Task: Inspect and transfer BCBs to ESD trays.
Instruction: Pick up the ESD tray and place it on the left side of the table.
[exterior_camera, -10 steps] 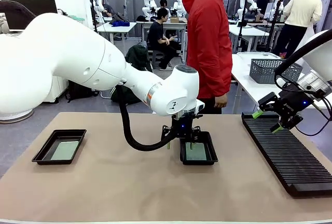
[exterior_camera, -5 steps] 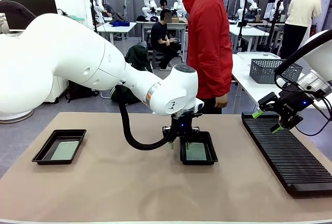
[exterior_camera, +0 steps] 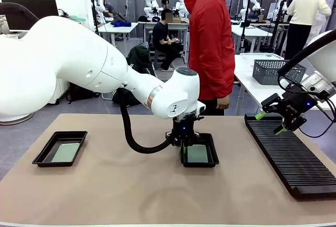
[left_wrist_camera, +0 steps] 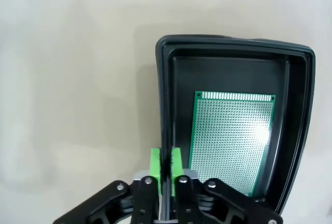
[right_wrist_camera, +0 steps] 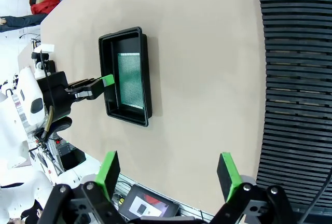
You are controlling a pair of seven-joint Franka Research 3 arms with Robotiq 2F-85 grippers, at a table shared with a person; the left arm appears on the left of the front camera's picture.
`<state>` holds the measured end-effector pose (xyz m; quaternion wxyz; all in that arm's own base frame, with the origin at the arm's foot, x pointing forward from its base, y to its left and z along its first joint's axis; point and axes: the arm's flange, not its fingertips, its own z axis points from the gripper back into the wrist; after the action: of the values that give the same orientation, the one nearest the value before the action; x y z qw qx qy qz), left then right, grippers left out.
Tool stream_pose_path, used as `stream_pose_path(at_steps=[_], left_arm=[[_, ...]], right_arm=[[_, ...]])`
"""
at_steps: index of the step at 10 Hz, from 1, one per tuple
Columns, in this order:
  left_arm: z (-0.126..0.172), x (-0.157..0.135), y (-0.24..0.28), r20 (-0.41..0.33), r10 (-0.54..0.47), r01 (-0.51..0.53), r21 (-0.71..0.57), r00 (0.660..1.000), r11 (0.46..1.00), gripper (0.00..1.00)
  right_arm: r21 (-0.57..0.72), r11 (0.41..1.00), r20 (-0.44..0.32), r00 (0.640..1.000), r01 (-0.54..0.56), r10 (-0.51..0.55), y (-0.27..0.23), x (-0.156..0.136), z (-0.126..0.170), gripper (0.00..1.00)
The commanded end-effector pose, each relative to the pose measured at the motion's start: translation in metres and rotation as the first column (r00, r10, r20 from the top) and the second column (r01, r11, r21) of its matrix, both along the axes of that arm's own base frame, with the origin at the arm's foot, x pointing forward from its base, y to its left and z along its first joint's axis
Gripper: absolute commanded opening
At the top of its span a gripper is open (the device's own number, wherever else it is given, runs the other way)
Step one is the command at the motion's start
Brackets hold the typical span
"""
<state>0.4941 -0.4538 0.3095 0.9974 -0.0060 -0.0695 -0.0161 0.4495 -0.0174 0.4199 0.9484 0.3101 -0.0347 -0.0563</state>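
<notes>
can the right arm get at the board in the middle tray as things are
Probably not cleanly: the left gripper is shut on the middle tray rim beside the board, its arm crowding above it.

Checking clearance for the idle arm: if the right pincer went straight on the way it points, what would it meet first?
Probably the bare beige tabletop, between the long black ribbed rack and the shallow black plastic tray; the open right pincer faces that gap, though depth is unclear.
</notes>
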Motion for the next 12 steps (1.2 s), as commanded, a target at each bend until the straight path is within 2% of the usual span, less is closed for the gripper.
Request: stream_pose_path(at_steps=[1,2,3,6,12], left_arm=[[-0.0011,0.0022,0.0,0.014,-0.016,0.016,-0.021,1.0,1.0,0.0],[-0.0008,0.0022,-0.0007,0.014,-0.02,0.02,-0.025,1.0,0.999,0.07],[-0.0011,0.0025,-0.0008,0.012,-0.019,0.019,-0.024,1.0,1.0,0.0],[0.0024,0.0048,0.0024,-0.006,0.002,-0.002,-0.032,1.0,0.999,0.0],[0.0012,0.0008,-0.0012,0.007,0.0,0.0,-0.012,1.0,1.0,0.0]], right_arm=[[-0.007,1.0,-0.005,1.0,0.018,-0.018,0.0015,-0.0009,0.0009,1.0],[-0.007,1.0,-0.005,1.0,0.018,-0.018,0.0015,-0.0009,0.0009,1.0],[-0.007,1.0,-0.005,1.0,0.018,-0.018,0.0015,-0.0009,0.0009,1.0],[-0.007,1.0,-0.005,1.0,0.018,-0.018,0.0015,-0.0009,0.0009,1.0],[-0.007,1.0,-0.005,1.0,0.018,-0.018,0.0015,-0.0009,0.0009,1.0]])
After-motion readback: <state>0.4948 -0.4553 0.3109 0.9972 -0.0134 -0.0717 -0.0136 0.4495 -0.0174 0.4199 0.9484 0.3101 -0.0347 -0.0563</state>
